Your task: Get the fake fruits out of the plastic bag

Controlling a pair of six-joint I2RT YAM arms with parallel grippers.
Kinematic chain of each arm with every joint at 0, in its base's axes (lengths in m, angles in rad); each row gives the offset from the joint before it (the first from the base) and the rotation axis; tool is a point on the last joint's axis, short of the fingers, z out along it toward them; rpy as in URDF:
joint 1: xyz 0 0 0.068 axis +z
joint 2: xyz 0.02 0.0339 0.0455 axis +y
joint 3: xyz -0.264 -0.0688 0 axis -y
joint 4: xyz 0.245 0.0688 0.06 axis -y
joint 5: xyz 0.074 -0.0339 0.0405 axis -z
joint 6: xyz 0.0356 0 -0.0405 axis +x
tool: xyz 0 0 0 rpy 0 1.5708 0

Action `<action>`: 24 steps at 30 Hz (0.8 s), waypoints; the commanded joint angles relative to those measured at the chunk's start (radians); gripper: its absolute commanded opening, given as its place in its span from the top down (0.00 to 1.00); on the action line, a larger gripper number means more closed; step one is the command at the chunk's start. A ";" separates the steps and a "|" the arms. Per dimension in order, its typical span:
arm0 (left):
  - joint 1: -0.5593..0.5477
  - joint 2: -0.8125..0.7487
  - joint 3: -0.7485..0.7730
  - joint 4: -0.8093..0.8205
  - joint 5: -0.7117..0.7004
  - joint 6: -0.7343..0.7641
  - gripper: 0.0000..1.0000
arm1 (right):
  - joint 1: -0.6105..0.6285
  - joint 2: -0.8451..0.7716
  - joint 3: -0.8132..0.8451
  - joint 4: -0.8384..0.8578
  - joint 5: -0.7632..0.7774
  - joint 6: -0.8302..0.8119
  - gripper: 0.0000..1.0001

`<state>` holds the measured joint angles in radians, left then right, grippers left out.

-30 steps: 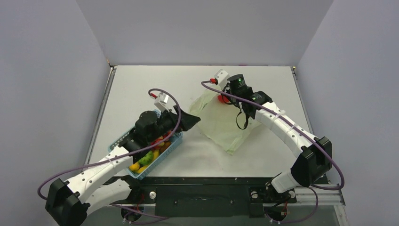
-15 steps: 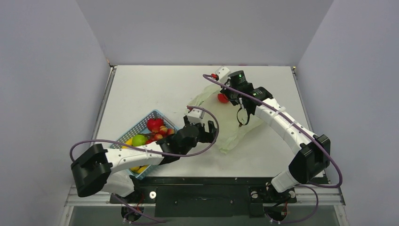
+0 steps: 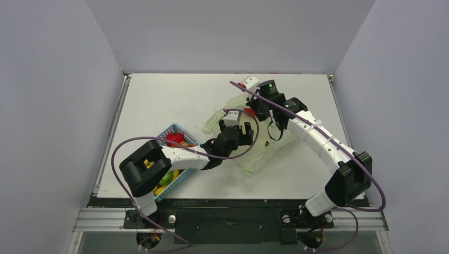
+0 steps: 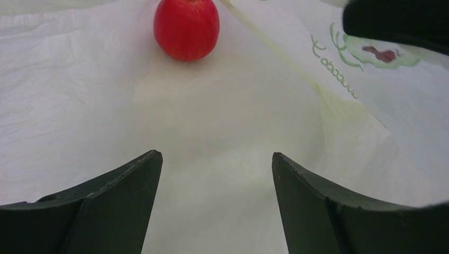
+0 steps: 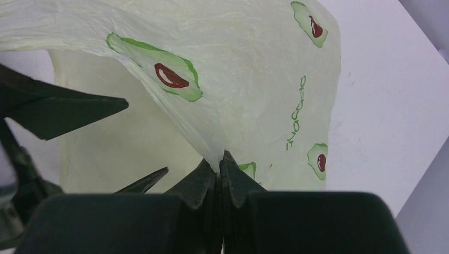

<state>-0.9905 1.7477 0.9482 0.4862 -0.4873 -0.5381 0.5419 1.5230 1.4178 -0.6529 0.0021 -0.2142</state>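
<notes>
Right gripper (image 5: 219,165) is pinched tight on a fold of the plastic bag (image 5: 249,58), at the edge of its mouth. Left gripper (image 4: 214,159) is poked inside the bag with its fingers spread wide and nothing between them. A red apple (image 4: 186,29) lies on the bag film straight ahead, well clear of the fingertips. The blue basket (image 3: 182,132), with other fruit in it, sits on the table (image 3: 159,100) left of the bag, under the left arm.

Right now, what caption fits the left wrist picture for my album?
Open left jaws inside the plastic bag, pointing at one red fruit lying ahead.
</notes>
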 commanded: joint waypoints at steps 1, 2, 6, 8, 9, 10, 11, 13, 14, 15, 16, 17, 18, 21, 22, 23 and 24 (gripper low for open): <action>0.024 0.063 0.060 0.186 -0.022 -0.012 0.25 | -0.006 -0.069 0.038 -0.007 -0.061 0.044 1.00; 0.031 0.083 0.069 0.208 -0.022 -0.014 0.25 | -0.006 -0.081 0.037 -0.011 -0.072 0.045 1.00; 0.034 0.130 0.069 0.298 -0.014 -0.021 0.24 | -0.006 -0.119 0.027 -0.019 -0.093 0.048 1.00; 0.030 0.150 0.057 0.352 -0.017 -0.011 0.24 | -0.006 -0.138 0.018 -0.020 -0.102 0.052 1.00; 0.029 0.162 0.053 0.373 -0.022 -0.011 0.24 | -0.006 -0.145 0.011 -0.020 -0.110 0.056 1.00; 0.028 0.166 0.049 0.378 -0.024 -0.014 0.23 | -0.006 -0.157 0.004 -0.021 -0.115 0.057 1.00; 0.029 0.175 0.049 0.381 -0.029 -0.019 0.23 | -0.006 -0.167 0.001 -0.022 -0.120 0.061 1.00; 0.028 0.188 0.048 0.384 -0.037 -0.019 0.23 | -0.006 -0.184 -0.012 -0.023 -0.130 0.065 1.00; 0.028 0.193 0.047 0.384 -0.044 -0.019 0.23 | -0.005 -0.190 -0.020 -0.024 -0.133 0.066 1.00; 0.027 0.204 0.048 0.385 -0.050 -0.020 0.23 | -0.006 -0.200 -0.024 -0.024 -0.138 0.069 1.00; 0.026 0.210 0.053 0.384 -0.063 -0.020 0.23 | -0.006 -0.206 -0.034 -0.024 -0.141 0.070 1.00; 0.027 0.222 0.059 0.378 -0.068 -0.019 0.22 | -0.006 -0.216 -0.039 -0.024 -0.148 0.072 1.00; 0.027 0.227 0.066 0.371 -0.083 -0.019 0.22 | -0.006 -0.221 -0.048 -0.023 -0.151 0.075 1.00; 0.027 0.252 0.097 0.329 -0.108 -0.034 0.22 | -0.006 -0.242 -0.060 -0.025 -0.160 0.081 1.00; 0.026 0.257 0.104 0.322 -0.108 -0.037 0.22 | -0.006 -0.246 -0.065 -0.024 -0.162 0.081 1.00; 0.024 0.272 0.122 0.311 -0.105 -0.037 0.22 | -0.005 -0.253 -0.067 -0.024 -0.163 0.081 1.00; 0.016 0.280 0.130 0.305 -0.106 -0.036 0.23 | -0.004 -0.255 -0.072 -0.024 -0.162 0.081 1.00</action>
<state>-0.9623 1.9984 1.0046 0.7898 -0.5583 -0.5552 0.5419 1.3178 1.3544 -0.6991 -0.1390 -0.1471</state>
